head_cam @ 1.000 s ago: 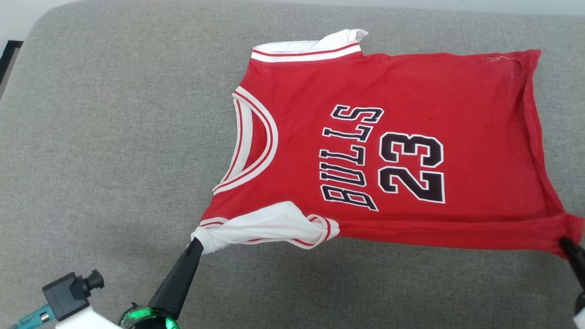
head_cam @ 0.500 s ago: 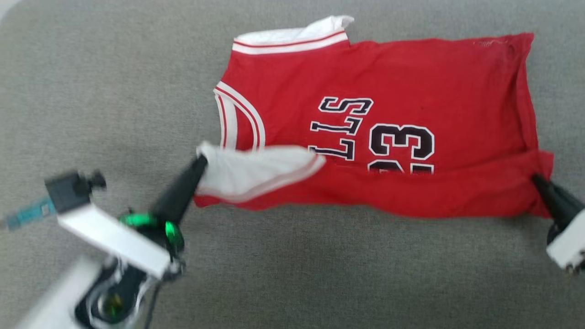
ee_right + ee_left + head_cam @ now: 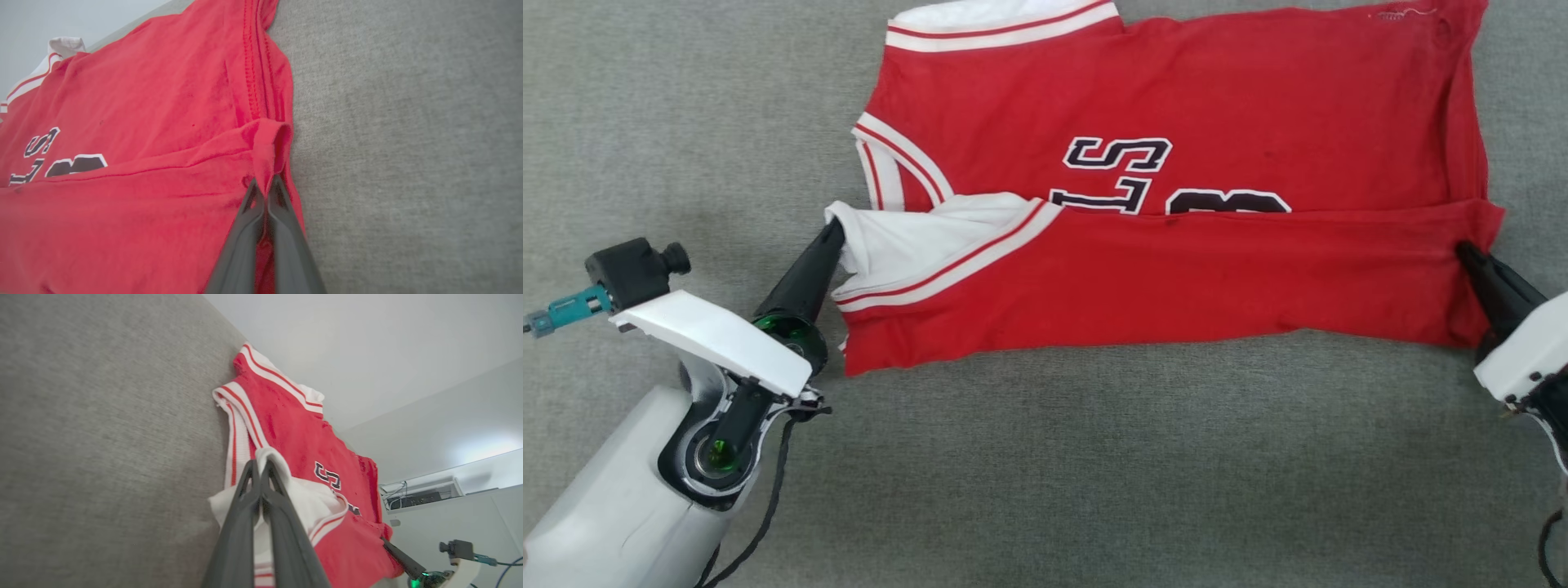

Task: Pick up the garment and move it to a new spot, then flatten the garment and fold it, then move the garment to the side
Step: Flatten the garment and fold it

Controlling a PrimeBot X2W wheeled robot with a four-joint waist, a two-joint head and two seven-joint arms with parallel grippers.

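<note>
On grey cushion (image 3: 1094, 474), one garment (image 3: 1176, 278), left pincer (image 3: 832, 233) clamped on sleeve (image 3: 907, 245), right pincer (image 3: 1467, 250) clamped on hem (image 3: 1485, 219)

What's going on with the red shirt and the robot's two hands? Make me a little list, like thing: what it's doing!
garment: red shirt lying on the surface, its near long side folded over its front
print: partly covered by the fold
left gripper: shut on the white sleeve
right gripper: shut on the hem corner
surface: grey fabric
</note>
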